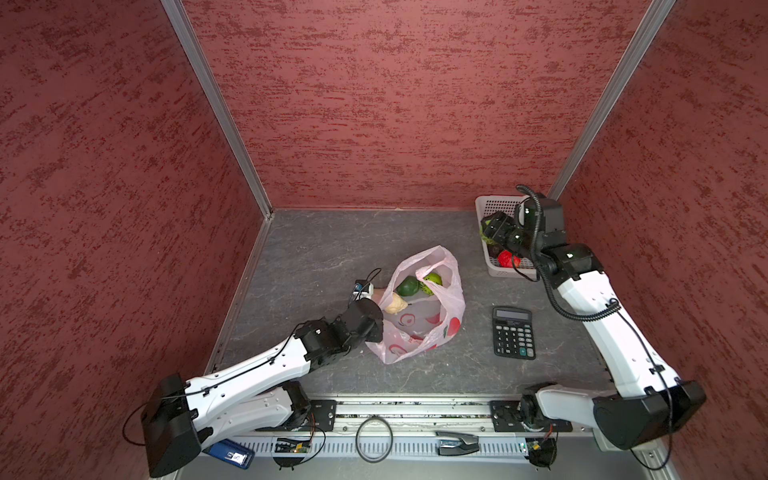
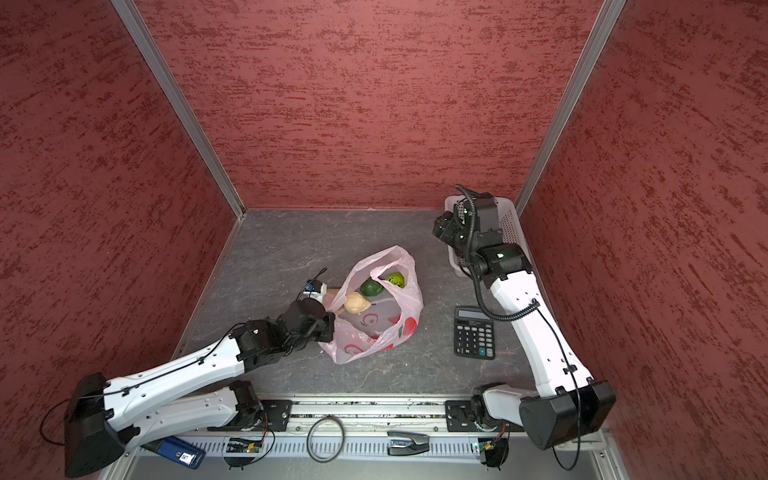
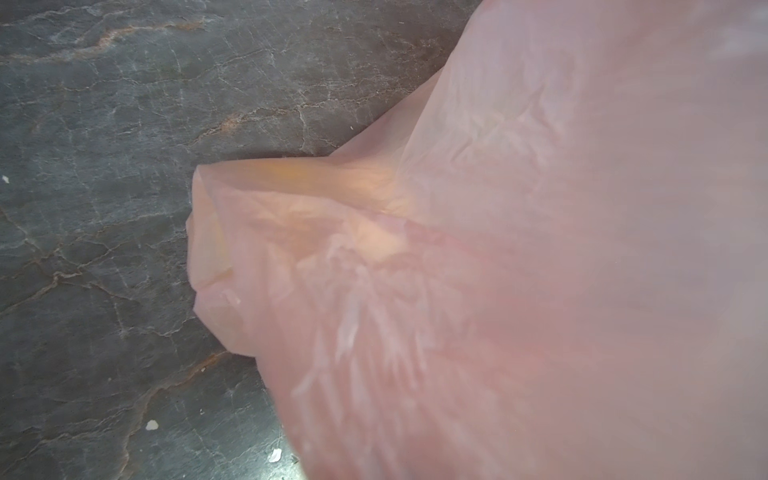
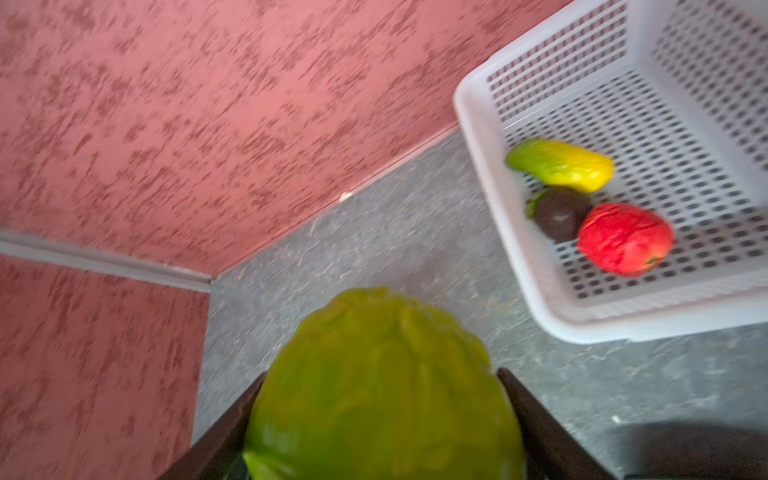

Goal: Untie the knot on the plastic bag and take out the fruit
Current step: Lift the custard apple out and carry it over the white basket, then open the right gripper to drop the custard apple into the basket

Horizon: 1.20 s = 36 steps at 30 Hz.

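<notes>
Clamps the bumpy green fruit (image 4: 374, 415) in the right pincer (image 4: 381, 378) just short of the white basket (image 4: 665, 322), pinches the untied plastic bag (image 1: 419, 328) at its rim with the left pincer (image 1: 376, 311) pressed together; next, likely: reach over the basket, then release.

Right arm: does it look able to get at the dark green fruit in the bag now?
Probably not yet. The right end effector is clamped on the bumpy green fruit near the basket. The path looks free: the plastic bag gapes open, dark green fruit exposed.
</notes>
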Motion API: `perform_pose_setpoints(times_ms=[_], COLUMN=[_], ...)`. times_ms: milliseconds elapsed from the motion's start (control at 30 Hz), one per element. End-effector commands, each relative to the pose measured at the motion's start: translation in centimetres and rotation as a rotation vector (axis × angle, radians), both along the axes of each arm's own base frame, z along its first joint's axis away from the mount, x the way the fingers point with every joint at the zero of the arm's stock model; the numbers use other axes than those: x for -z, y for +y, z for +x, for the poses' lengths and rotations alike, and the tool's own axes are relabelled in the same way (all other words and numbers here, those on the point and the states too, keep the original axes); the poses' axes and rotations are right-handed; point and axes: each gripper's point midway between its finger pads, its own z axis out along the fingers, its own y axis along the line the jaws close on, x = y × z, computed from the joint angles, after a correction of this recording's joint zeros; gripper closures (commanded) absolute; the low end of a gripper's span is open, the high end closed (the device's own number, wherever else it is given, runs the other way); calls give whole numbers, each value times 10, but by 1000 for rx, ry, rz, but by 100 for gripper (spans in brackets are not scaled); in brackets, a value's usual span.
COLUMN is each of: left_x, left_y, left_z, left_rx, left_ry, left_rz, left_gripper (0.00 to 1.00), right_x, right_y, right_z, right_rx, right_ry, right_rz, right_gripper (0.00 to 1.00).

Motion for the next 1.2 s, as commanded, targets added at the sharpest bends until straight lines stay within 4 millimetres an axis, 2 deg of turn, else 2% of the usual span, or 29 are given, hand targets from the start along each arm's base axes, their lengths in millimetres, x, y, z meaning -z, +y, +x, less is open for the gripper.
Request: perform_pose_setpoints(times_ms=[0,233,267,333,633,800,933,1167], left_x=[-15,-14,-15,-14,-16,-16,-16,-19], left_y=[-6,-6,-6,-5,-3,-1,1,2], left_z=[8,8,8,8,7,6,5,6], left_rx=[1,4,3,-1,-3,-5,-8,-14], left_ry=[-43,-39,-40,-39,-41,-40,-40,-47], left_rz=[-25,-21,-23,-23,-26,-23,-21,-22], left_gripper=[100,100,100,100,100,100,100,100], right_x=[13,57,73,91,162,189,203,204], right_y=[-32,-102,-110,-127,-186,-207,-210,-210], right_z=[17,62,70,82,116,121,124,118], right_rx=[33,175,186,208,295,328,321,321], right_ry=[-13,26,60,94,242,298,340,356], right_rz=[-37,-68,-70,-74,-128,-139,-153,-161], right_gripper=[33,33,33,34,33,30,23,8])
